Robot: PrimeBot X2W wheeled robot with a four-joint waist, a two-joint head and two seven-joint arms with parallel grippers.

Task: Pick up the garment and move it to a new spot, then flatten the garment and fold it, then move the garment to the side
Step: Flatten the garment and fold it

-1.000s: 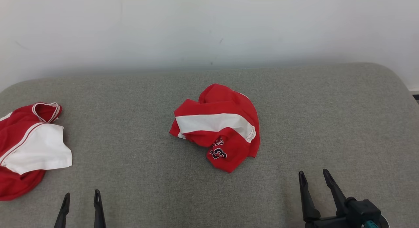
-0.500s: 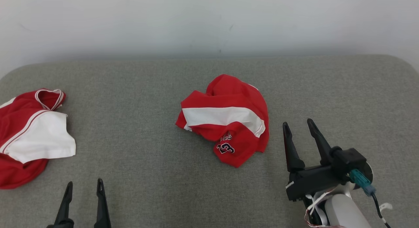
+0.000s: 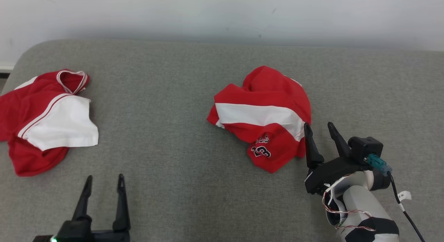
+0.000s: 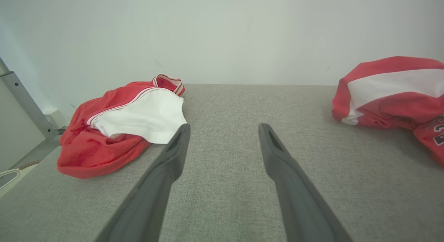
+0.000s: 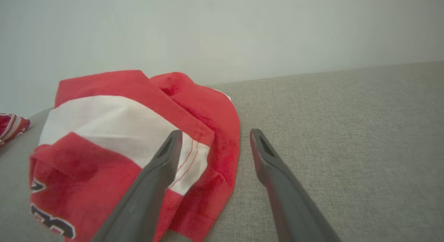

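Observation:
A crumpled red garment [image 3: 263, 113] with a white band and a dark "23" print lies in the middle of the grey padded surface [image 3: 173, 96]. My right gripper [image 3: 318, 125] stands open at the garment's right edge, its left fingertip over the cloth and nothing between the fingers. In the right wrist view the garment [image 5: 104, 124] bulks to the left, and the right gripper [image 5: 215, 132] straddles its right hem. My left gripper [image 3: 105, 177] is open over bare fabric near the front edge. The left wrist view shows the left gripper [image 4: 224, 127] open and the garment [image 4: 392, 89] at far right.
A second red and white garment [image 3: 45, 120] lies spread at the surface's left end, also in the left wrist view [image 4: 121, 131]. A pale wall [image 3: 222, 13] runs behind. The surface's rounded left corner [image 3: 20, 58] is close by, with a metal post [image 4: 20, 96] beyond.
The head camera has shifted, so the whole scene sits further right and higher. My right arm has reached forward, from the front edge to the garment's right edge, still open. The left gripper stays put.

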